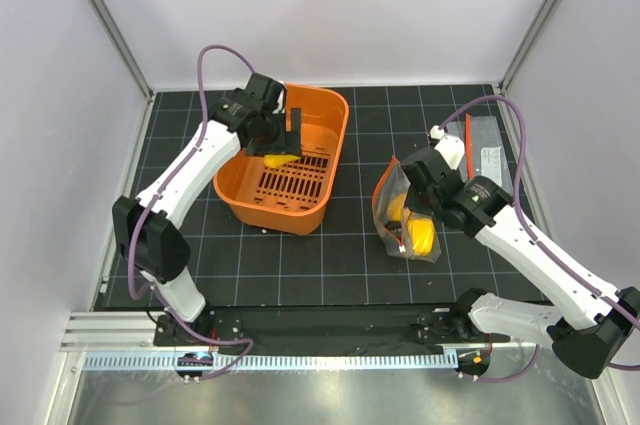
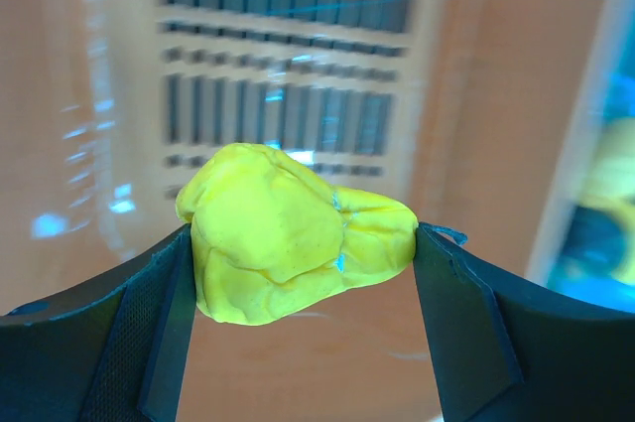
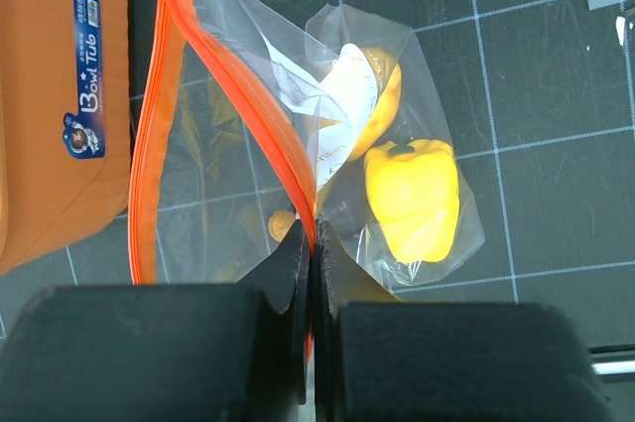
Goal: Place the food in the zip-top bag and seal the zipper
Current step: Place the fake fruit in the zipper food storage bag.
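A black gridded mat covers the table between pale walls. Over the orange tub on the left side of the mat, the left gripper clasps a lumpy yellow toy food between both fingers, above the tub's slotted floor. To the right, apart from the tub, the zip-top bag rests on the mat with its mouth spread. The right gripper pinches the red-orange zipper strip, jaws tight together. A yellow pepper and other orange pieces lie inside the bag.
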`<state>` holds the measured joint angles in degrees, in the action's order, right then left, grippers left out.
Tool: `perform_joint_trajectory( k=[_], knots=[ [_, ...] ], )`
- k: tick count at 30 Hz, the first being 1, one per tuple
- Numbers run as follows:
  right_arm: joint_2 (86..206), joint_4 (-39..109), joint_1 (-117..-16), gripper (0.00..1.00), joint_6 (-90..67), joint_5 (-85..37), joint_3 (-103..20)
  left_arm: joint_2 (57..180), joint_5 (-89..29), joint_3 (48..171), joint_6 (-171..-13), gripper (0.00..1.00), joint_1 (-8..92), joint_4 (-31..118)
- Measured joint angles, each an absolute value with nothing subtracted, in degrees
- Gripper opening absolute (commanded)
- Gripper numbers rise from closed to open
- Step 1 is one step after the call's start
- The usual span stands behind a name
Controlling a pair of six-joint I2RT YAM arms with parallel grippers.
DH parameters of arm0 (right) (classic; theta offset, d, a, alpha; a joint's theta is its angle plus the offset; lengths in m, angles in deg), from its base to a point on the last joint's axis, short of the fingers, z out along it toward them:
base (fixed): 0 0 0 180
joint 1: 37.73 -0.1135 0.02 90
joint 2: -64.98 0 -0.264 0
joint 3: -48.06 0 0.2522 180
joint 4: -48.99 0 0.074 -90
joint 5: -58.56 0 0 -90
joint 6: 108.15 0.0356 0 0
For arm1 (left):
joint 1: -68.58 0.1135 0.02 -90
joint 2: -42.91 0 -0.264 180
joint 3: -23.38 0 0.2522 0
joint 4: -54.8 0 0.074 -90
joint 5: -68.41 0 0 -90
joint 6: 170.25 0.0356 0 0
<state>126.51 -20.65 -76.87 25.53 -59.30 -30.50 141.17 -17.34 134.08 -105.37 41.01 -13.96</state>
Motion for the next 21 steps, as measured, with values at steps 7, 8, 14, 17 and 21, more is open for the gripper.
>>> perform_joint_trajectory(
  k=[7, 8, 14, 17, 21],
  knots=[
    [126.89, -20.06, -76.71, 0.01, 25.49, -59.3, -30.5, 140.34, -29.64, 136.4, -110.4, 0.33, 38.1, -7.64],
    [126.86, -20.06, -76.65, 0.01, 25.49, -59.3, -30.5, 140.34, -31.3, 136.9, -111.27, 0.33, 37.23, -6.7],
    [126.62, -19.58, -76.08, 0.01, 25.53, -58.51, -30.5, 140.8, -39.13, 139.09, -117.11, 0.33, 30.19, 1.06],
    [126.25, -19.05, -75.31, 0.01, 25.62, -57.79, -30.5, 142.24, -42.58, 138.81, -121.17, 0.33, 26.54, 6.98],
    [125.25, -18.46, -72.93, 0.01, 25.97, -55.93, -30.41, 144.6, -47.35, 137.25, -126.55, 0.32, 24.05, 14.15]
  ],
)
